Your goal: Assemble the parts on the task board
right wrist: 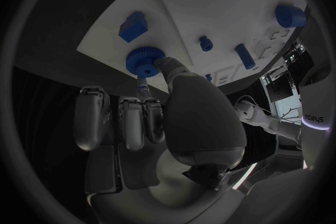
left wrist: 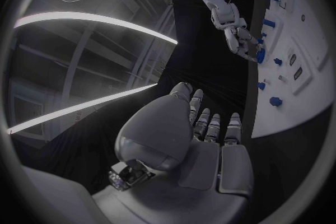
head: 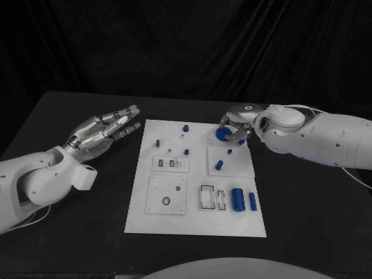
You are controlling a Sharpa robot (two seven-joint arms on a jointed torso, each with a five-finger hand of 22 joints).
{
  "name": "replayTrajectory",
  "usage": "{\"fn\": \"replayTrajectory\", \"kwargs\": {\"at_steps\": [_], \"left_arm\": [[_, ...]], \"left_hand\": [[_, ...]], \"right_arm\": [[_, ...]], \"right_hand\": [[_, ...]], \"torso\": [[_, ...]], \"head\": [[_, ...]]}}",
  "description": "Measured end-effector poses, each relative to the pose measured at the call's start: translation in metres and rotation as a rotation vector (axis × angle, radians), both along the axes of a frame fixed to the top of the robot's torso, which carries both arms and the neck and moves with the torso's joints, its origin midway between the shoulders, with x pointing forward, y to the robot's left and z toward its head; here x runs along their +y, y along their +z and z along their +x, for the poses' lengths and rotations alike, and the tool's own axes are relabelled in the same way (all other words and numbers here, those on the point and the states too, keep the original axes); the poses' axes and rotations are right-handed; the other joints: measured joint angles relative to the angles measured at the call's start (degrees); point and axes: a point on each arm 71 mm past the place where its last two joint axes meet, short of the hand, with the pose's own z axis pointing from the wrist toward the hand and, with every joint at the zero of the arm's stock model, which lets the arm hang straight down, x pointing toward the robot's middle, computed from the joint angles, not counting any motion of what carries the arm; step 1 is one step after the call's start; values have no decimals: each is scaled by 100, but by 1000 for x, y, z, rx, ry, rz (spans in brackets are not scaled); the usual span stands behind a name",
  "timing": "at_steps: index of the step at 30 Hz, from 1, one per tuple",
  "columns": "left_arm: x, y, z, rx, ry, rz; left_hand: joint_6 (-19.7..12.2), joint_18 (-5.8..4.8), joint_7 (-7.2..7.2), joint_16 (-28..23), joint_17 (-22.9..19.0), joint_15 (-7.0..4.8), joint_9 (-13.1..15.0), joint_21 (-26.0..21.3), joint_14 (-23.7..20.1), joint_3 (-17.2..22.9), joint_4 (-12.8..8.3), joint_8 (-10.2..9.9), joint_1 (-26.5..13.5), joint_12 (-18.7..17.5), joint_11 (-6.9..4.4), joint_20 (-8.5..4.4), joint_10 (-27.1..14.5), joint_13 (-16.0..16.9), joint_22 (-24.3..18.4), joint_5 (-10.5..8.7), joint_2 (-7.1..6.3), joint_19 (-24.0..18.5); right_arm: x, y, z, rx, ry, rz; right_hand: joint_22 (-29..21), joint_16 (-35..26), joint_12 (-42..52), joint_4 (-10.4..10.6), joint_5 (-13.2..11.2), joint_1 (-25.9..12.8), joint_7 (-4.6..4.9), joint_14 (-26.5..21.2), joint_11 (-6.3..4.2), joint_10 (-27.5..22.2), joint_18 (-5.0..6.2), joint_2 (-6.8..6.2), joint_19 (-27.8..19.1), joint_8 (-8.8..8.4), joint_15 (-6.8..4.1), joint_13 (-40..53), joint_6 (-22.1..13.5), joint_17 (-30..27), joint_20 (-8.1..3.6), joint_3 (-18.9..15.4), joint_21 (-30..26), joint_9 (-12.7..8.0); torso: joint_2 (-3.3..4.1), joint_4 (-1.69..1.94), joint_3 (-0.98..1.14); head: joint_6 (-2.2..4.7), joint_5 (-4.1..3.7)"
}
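The white task board (head: 157,218) lies in the middle of the black table. At its far right corner my right hand (head: 237,124) pinches a round blue gear (head: 223,134) between thumb and a finger, low over the board. The right wrist view shows the toothed gear (right wrist: 143,59) at the fingertips (right wrist: 167,64), next to a blue block (right wrist: 133,26). My left hand (head: 104,134) hovers left of the board, fingers stretched out and holding nothing. In the left wrist view the left hand (left wrist: 203,151) is flat, with the board (left wrist: 294,95) beyond it.
Two blue cylinders (head: 238,199) lie side by side at the board's near right. Several small blue pegs (head: 186,127) stand on the far half, and a blue piece (head: 220,165) sits mid-right. Bare black table (head: 77,232) runs along both sides of the board.
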Motion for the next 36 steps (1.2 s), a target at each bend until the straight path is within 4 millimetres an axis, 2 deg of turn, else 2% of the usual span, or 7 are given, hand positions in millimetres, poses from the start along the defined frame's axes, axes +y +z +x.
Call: {"fn": "replayTrajectory", "kwargs": {"at_steps": [8,12,18,22,29,36], "left_arm": [[1,0,0,1,0,0],[1,0,0,1,0,1],[0,0,1,2,-2,1],[-1,-1,1,3,-5,2],[-2,-1,1,5,-10,2],[-5,-1,2,7,-18,2]], "left_hand": [[0,0,0,0,0,0,0,0,0,0,0,0,0,0,0,0,0,0,0,0,0,0],[0,0,0,0,-1,0,0,0,0,0,0,0,0,0,0,0,0,0,0,0,0,0],[0,0,0,0,-1,0,0,0,0,0,0,0,0,0,0,0,0,-1,0,0,0,0],[0,1,0,0,-1,0,0,0,0,0,0,0,0,0,0,0,0,-1,0,0,0,0],[0,0,0,0,-1,21,0,0,22,16,-16,0,0,0,0,0,0,-1,0,0,0,0],[0,0,0,0,3,21,0,0,21,16,-16,0,0,0,0,0,0,-1,-1,0,0,0]], "right_arm": [[7,1,-4,-1,23,11],[16,10,-5,-15,50,22],[40,27,-6,-45,109,45],[57,32,-6,-53,145,54],[84,34,-4,-54,198,61],[105,34,0,-50,234,57]], "right_hand": [[0,0,0,-24,20,-3,-22,0,0,0,0,3,0,0,0,0,-22,0,0,9,-23,-3],[0,0,0,-6,20,-39,-22,0,0,0,0,37,0,0,0,0,-22,0,0,27,-23,-3],[0,0,0,-5,-48,-58,-42,0,0,0,0,52,0,0,0,-1,-42,0,0,27,1,-3],[4,0,0,-20,-70,-58,-43,0,0,0,0,51,0,0,0,0,-43,0,0,41,1,-3],[4,0,0,-20,-114,-59,-52,0,0,0,0,50,0,1,0,4,-52,-1,0,41,1,-3],[3,0,0,-20,-184,-59,-95,0,0,0,0,49,0,27,0,3,-96,-1,0,73,1,-3]], "torso": [[1,-4,0],[1,-4,-1],[1,3,-3],[1,3,-5],[10,5,-8],[10,25,-10]], "head": [[3,20],[-5,23],[-26,4],[-41,2],[-43,11],[-46,-32]]}}
